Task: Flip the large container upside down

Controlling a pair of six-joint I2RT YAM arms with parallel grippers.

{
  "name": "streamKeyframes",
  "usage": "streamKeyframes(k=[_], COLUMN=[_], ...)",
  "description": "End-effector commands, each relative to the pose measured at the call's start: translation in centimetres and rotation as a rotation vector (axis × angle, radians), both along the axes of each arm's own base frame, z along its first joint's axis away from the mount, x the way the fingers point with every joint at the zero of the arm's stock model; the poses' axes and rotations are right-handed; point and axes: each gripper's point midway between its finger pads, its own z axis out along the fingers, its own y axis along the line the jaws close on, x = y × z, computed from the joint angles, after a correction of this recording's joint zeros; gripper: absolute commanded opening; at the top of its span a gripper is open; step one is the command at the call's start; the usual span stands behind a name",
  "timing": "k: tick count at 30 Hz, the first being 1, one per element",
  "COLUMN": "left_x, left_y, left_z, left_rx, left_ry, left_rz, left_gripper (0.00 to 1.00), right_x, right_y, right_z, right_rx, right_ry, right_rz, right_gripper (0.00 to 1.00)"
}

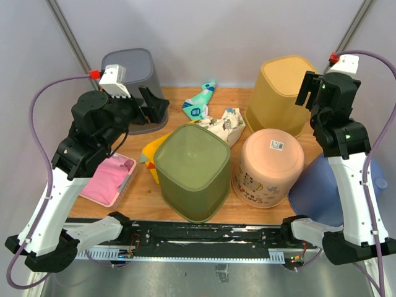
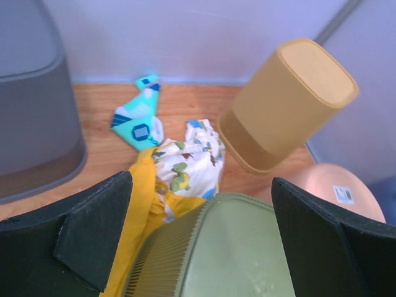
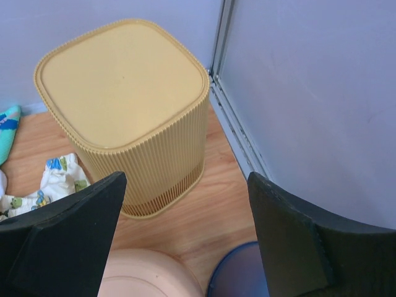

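Observation:
The large container [image 1: 286, 93], yellow and ribbed, stands upside down at the back right with its flat base facing up [image 3: 124, 80]; it also shows leaning in the left wrist view [image 2: 291, 99]. My right gripper [image 1: 309, 93] hangs open just to the right of it and above the table, and nothing lies between its fingers [image 3: 187, 185]. An olive-green ribbed container [image 1: 192, 170] stands base up in the middle. My left gripper [image 1: 150, 106] is open at the back left, looking over the green base [image 2: 241, 253], and holds nothing [image 2: 201, 204].
A pink round container [image 1: 269, 164] stands base up beside the green one. A blue bin [image 1: 315, 192] lies partly under the right arm. A grey container [image 1: 133, 71] sits at the back left. Printed and teal cloths [image 1: 226, 124] lie mid-table. A pink tray [image 1: 111, 179] holds pink cloth.

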Motion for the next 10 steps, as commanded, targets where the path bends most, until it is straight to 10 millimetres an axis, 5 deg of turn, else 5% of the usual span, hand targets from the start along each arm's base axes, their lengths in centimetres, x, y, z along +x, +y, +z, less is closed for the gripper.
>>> streamKeyframes(k=[1, 10], left_x=[1.2, 0.3], left_y=[4.0, 5.4], left_z=[0.2, 0.3], left_rx=[-0.049, -0.096], left_ry=[0.005, -0.050], left_rz=[0.251, 0.295], left_gripper=[0.99, 0.99], right_x=[-1.0, -1.0], right_y=[-1.2, -0.8], right_z=[-0.6, -1.2], right_rx=[0.038, 0.061], right_ry=[0.025, 0.036], right_rz=[-0.079, -0.068], right_gripper=[0.82, 0.82])
